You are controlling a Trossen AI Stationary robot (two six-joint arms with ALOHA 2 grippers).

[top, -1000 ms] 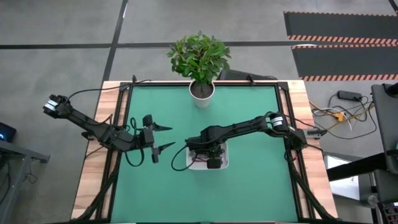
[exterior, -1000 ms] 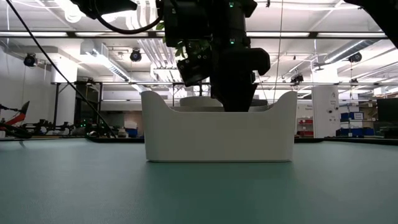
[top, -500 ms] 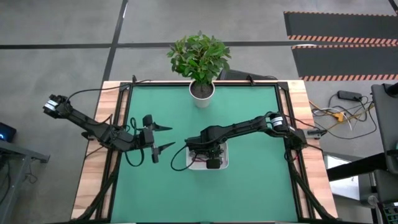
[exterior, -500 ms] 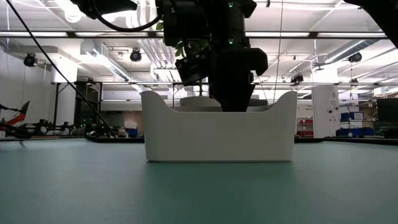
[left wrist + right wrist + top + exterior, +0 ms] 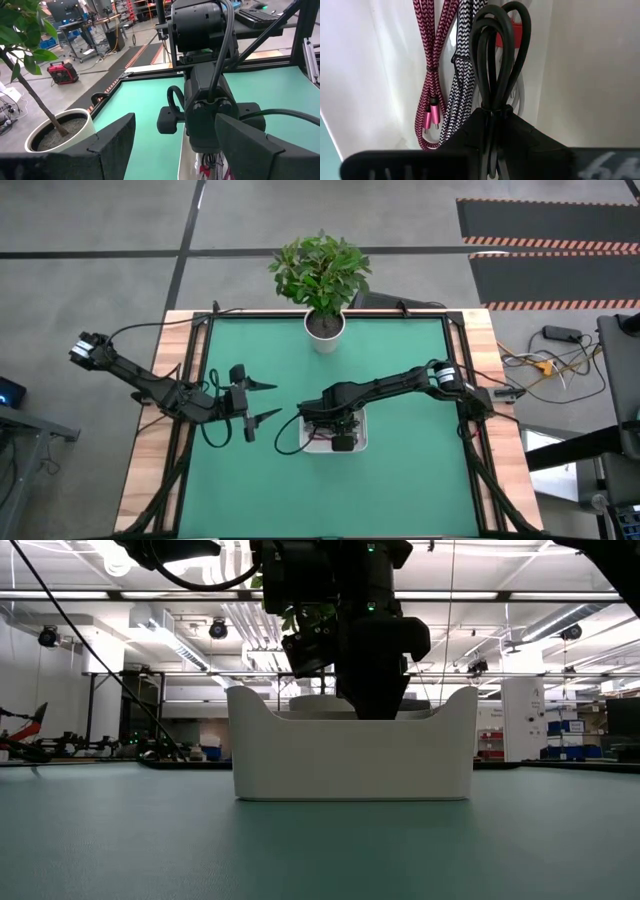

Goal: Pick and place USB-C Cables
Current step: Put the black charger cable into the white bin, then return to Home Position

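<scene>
On the green surface [image 5: 400, 470] our right gripper [image 5: 492, 117] hangs low inside the white tray [image 5: 350, 755], jaws clenched on the black USB-C cable [image 5: 500, 55]. We judge it best to settle the bundle flat before releasing. It is a smooth looped coil, just beside the pink [image 5: 432, 65] and grey-white braided cables [image 5: 462, 70]. Our left gripper [image 5: 262, 400] waits nearby, jaws released.

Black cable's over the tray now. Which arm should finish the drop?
Right. Its gripper is shut on the black cable, already down inside the tray beside the pink cable. The left gripper hangs open, off to the tray's side.
</scene>
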